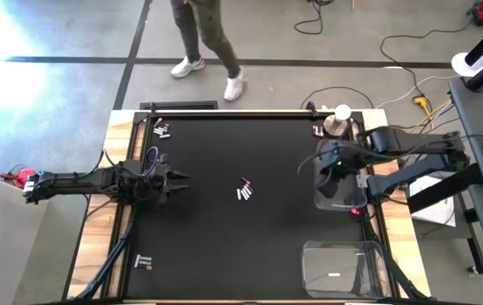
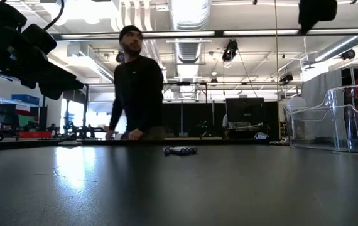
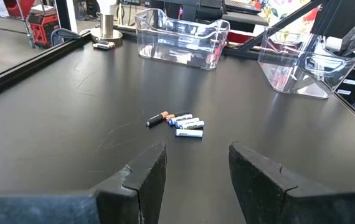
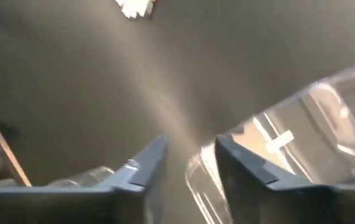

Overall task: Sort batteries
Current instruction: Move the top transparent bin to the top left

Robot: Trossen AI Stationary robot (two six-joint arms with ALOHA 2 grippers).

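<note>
A small cluster of batteries (image 1: 244,191) lies on the black mat's middle, also seen in the left wrist view (image 3: 177,122) and the low view (image 2: 180,150). Smaller groups of batteries lie at the far left (image 1: 162,129), near left (image 1: 144,263) and far right (image 1: 318,130). My left gripper (image 3: 196,165) stands open at the table's left, pointing at the middle cluster from a distance. My right gripper (image 4: 190,158) is open, raised over a clear bin (image 1: 339,191) at the right. Another clear bin (image 4: 289,155) is empty, with a white label on it.
A second clear bin (image 1: 343,269) stands at the near right corner with a white label on it. A small cylinder (image 1: 341,113) stands at the far right. A person (image 2: 138,88) stands beyond the far edge. A raised rim (image 1: 250,111) frames the mat.
</note>
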